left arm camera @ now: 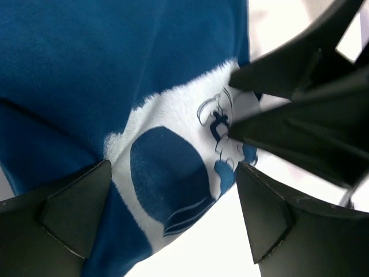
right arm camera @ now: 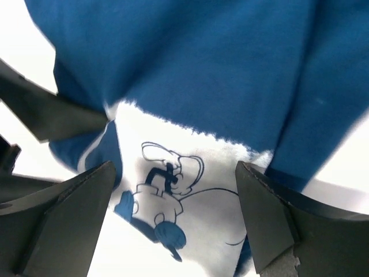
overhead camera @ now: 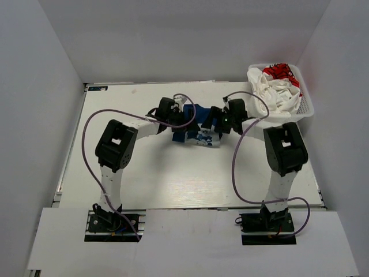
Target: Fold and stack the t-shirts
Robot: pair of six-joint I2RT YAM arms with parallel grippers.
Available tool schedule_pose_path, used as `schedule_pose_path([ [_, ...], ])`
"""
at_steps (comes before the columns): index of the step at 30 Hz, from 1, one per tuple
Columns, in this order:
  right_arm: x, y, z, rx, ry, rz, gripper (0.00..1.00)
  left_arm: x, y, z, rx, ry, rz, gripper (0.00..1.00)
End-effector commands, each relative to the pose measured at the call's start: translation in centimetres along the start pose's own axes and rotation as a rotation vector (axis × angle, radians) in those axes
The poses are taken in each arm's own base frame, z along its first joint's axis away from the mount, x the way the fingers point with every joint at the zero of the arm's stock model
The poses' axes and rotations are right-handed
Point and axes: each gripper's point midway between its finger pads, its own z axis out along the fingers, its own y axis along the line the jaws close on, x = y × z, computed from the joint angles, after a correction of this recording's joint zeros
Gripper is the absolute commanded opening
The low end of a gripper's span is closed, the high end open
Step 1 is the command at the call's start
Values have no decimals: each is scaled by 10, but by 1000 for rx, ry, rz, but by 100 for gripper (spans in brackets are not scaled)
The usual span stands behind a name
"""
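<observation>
**Left side.** The left gripper (overhead camera: 170,109) is extended toward the far edge of the counter (overhead camera: 173,184) and meets the left end of the blue t-shirt (overhead camera: 196,118). In the left wrist view its fingers (left arm camera: 75,213) are spread wide. The cloth lies beyond them and nothing is pinched between them.

**Centre.** The blue t-shirt sits nearer the far edge than the near edge, about midway between the left and right edges. It is bunched, not laid flat. A white printed cartoon patch faces the cameras on its near side.

**Right side.** The right gripper (overhead camera: 226,119) meets the right end of the same shirt. Its fingers (right arm camera: 271,219) are also spread wide, with nothing held. The white t-shirt (overhead camera: 277,92), with a red garment beside it, lies heaped in the basket (overhead camera: 309,111) at the far right corner.

**Progress.** Judged early:
- No fold is visible on either shirt.
- Nothing is stacked.
- The white shirt is not yet out of the basket.

**Clearance.**
- The near half and the left edge of the counter offer open room for spreading.
- The basket crowds the far right corner, close to the right arm's elbow.
- The two grippers are near each other, so lateral moves call for care.
</observation>
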Motion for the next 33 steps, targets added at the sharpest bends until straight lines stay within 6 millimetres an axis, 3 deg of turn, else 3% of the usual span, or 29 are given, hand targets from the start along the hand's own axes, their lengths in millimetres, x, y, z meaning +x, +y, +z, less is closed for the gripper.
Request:
schedule_pose_path([
  [1,87,11,-28,-22,189,29,90,100,5,-34,-119,225,-85,100],
  [2,91,18,-40,-34,185,15,90,90,-9,-56,-131,167,-50,100],
  [3,108,29,-47,-53,222,-13,90,105,-13,-72,-154,191,-52,100],
  [4,136,23,-64,-44,260,-4,90,138,-10,-88,-182,242,-71,100],
  [5,135,35,-78,-82,244,-36,90,144,-16,-101,-186,238,-71,100],
  [6,155,40,-88,-97,281,-48,90,150,-29,-127,-181,216,-79,100],
  [7,153,51,-109,-124,251,-75,90,153,-41,-137,-164,210,-76,100],
  [9,162,57,-122,-136,265,-116,90,153,-56,-155,-152,181,-99,100],
  [11,144,74,-140,-169,179,-189,90,133,-71,-174,-142,91,-70,100],
  [12,146,74,-144,-162,188,-193,90,137,-66,-181,-183,96,-85,100],
  [13,131,77,-151,-149,119,-230,90,124,-60,-188,-243,35,-72,100],
  [16,116,75,-151,-115,64,-275,90,109,-29,-200,-405,-43,-91,100],
  [19,110,71,-137,-96,70,-295,90,103,-6,-193,-524,-61,-86,100],
  [22,98,69,-111,-76,74,-305,90,96,2,-175,-548,-39,-106,100],
  [25,81,78,-99,-88,54,-319,90,94,10,-157,-557,-22,-99,100],
  [26,90,70,-87,-70,101,-307,90,92,13,-153,-560,-15,-110,96],
  [28,86,68,-77,-58,105,-298,90,88,12,-146,-551,-1,-103,87],
  [29,87,65,-72,-57,111,-292,88,95,16,-142,-555,28,-95,75],
  [33,99,62,-56,-68,168,-265,77,90,11,-136,-525,22,-86,48],
])
